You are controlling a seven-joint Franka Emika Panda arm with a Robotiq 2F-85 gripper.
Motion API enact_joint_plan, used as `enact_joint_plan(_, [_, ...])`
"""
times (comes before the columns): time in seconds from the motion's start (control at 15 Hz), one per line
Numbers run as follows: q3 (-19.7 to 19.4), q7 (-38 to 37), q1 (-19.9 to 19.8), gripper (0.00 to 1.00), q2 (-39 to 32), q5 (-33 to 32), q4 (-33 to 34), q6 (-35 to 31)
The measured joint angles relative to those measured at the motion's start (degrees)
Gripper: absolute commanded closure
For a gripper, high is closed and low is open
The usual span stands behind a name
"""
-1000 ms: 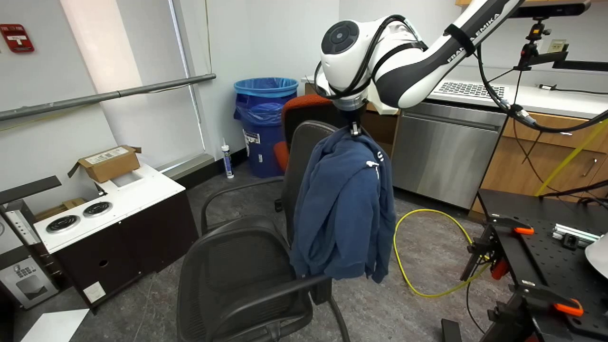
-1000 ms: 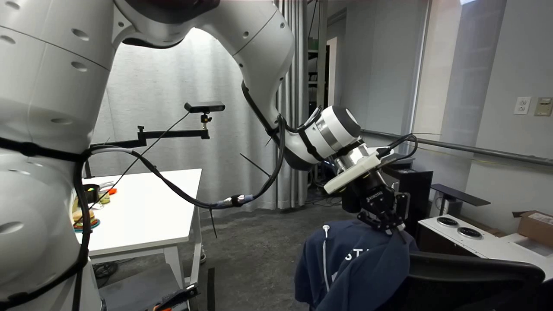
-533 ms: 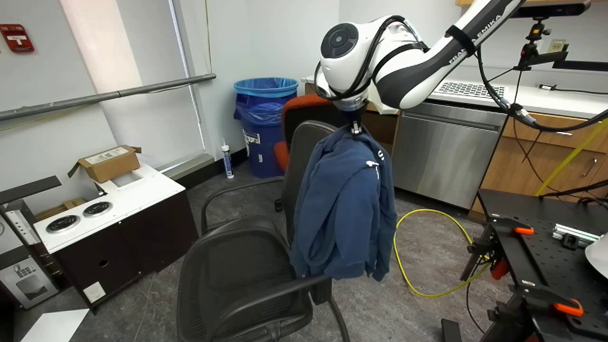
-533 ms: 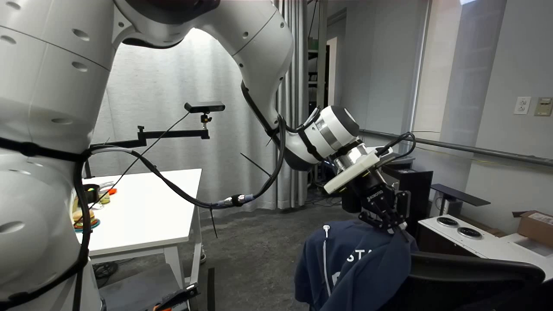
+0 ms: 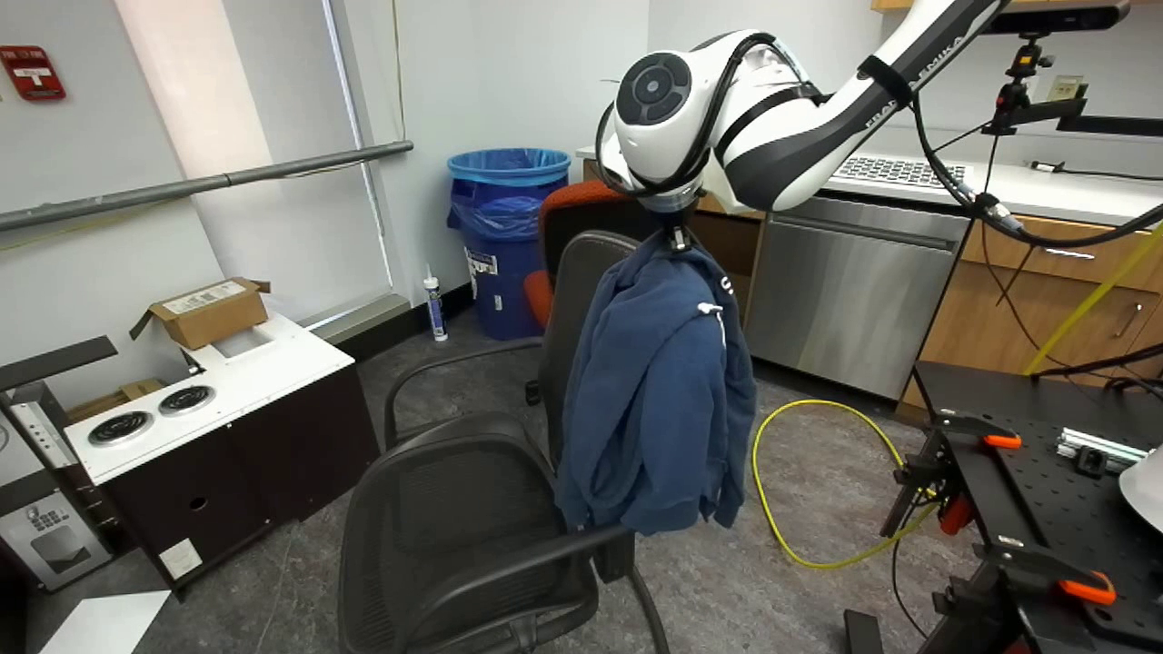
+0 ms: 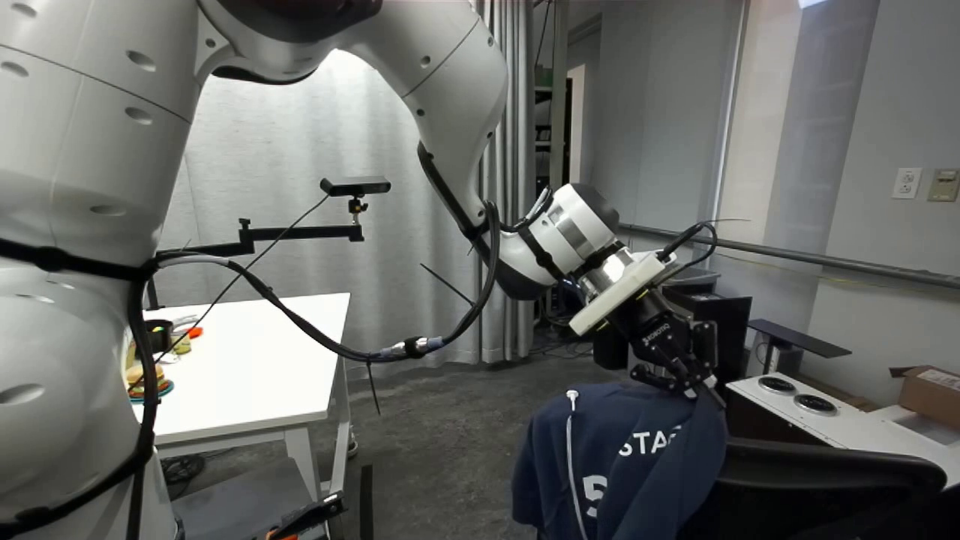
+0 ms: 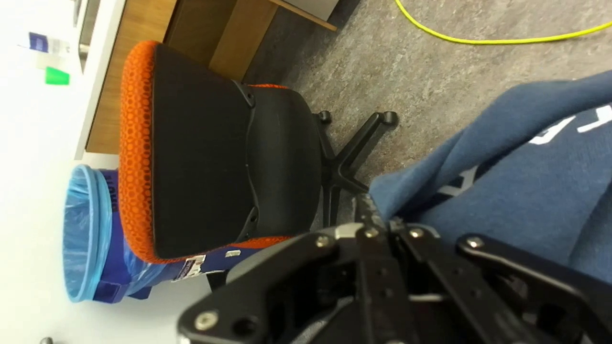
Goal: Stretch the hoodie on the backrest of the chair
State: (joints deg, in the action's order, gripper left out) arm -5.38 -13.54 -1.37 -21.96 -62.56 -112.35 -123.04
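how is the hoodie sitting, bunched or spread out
Bunched, not spread: the hoodie hangs over one side of the backrest in folds that partly hide its lettering.

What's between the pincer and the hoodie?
Nothing: the pincer is shut directly on a fold of the hoodie, with no gap, as the wrist view shows.

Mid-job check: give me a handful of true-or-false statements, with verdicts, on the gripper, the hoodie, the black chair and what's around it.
1. The gripper is shut on the hoodie. True.
2. The hoodie drapes over the orange-backed chair. False: it hangs over part of the backrest of the black chair.
3. A yellow cable lies on the floor. True.
4. The hoodie is plain blue all over. False: white lettering shows on it.
5. A tube stands upright beside the blue bin. True.
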Motion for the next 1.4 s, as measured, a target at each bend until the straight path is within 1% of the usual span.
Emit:
enact_joint_plan(0.2, [0.4,2.2,0.0,0.99,0.0,-3.2,0.0,-0.1])
enact_joint_plan(0.47, [0.5,7.1,0.0,0.99,0.0,-5.2,0.0,-1.9])
enact_joint_plan(0.87, [0.5,18.8,-1.2,0.99,-0.4,-5.3,0.0,-8.1])
enact_joint_plan(1.13, [0.6,26.7,-1.8,0.99,-0.7,-4.2,0.1,-9.0])
enact_joint_plan(1.4, [1.0,34.9,-2.6,0.99,-0.9,0.6,0.1,-9.0])
